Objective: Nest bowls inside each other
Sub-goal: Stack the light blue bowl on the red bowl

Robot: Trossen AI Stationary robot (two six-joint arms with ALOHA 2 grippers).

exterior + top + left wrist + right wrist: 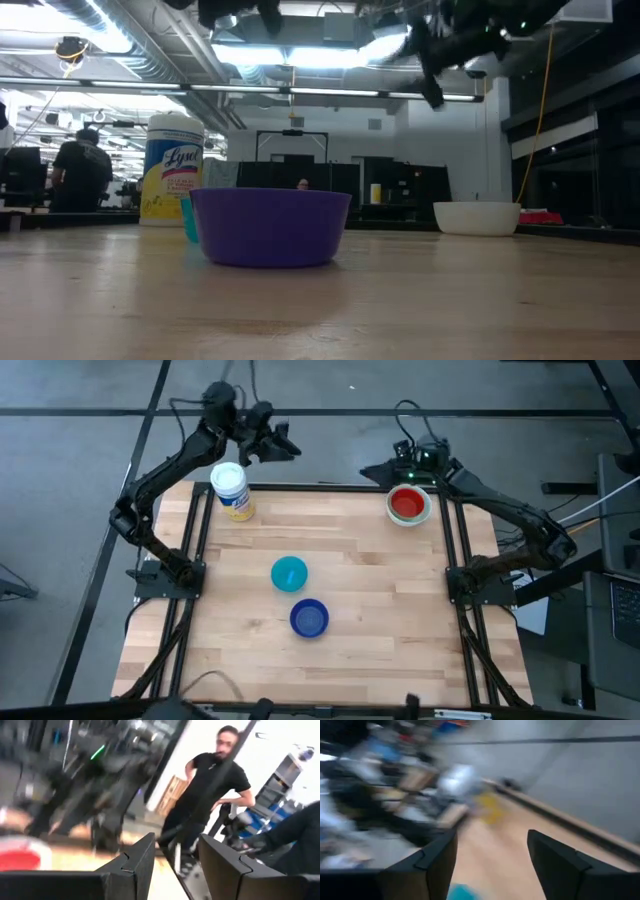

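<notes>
The right claw [400, 472] hangs over the bench's far right corner, fingers apart and empty, just beside the red bowl [408, 503] nested in the white bowl [424, 514]. The left claw [285, 447] is moving past the far edge, also spread and holding nothing, near the jar [232, 490]. The teal bowl [289, 573] and dark blue bowl [309, 618] sit mid-bench, almost touching. They look light, stiff and slick; pinching the rim wall should suit best.

Bright ceiling lights [300, 40] glare overhead; both wrist views show heavy motion blur
</notes>
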